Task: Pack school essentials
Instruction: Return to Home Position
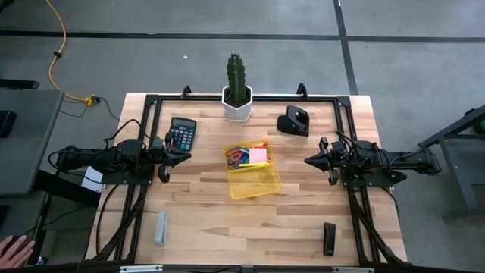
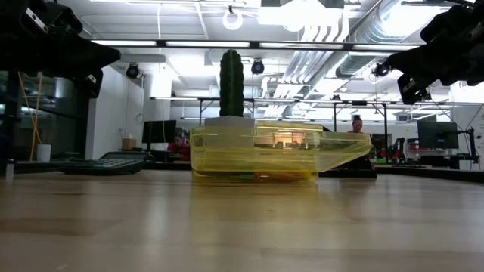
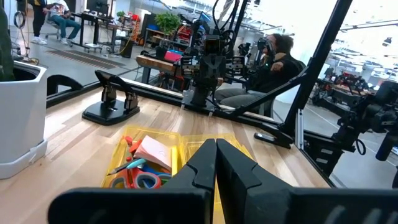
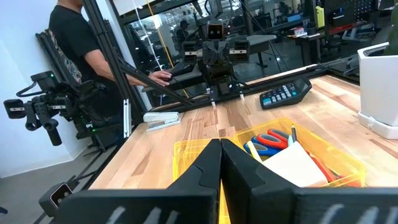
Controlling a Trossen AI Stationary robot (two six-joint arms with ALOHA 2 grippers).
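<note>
A clear yellow box (image 1: 253, 171) stands open mid-table, its lid (image 1: 256, 185) lying toward the near edge. Inside lie the school essentials: a pink sticky-note pad (image 1: 258, 155), blue- and red-handled scissors (image 1: 238, 157), and pens and pencils. The left wrist view shows the pad (image 3: 155, 151) and the scissors (image 3: 139, 181); the right wrist view shows the scissors (image 4: 273, 138). My left gripper (image 1: 171, 158) hovers shut to the left of the box, and my right gripper (image 1: 313, 161) hovers shut to its right. Both are above the table and point at the box.
A black calculator (image 1: 182, 133) lies far left. A potted cactus (image 1: 237, 95) stands at the far edge, with a black desk tool (image 1: 294, 121) to its right. A grey block (image 1: 161, 227) and a small black object (image 1: 329, 239) lie near. A person's hand (image 1: 15, 246) shows beyond the near-left corner.
</note>
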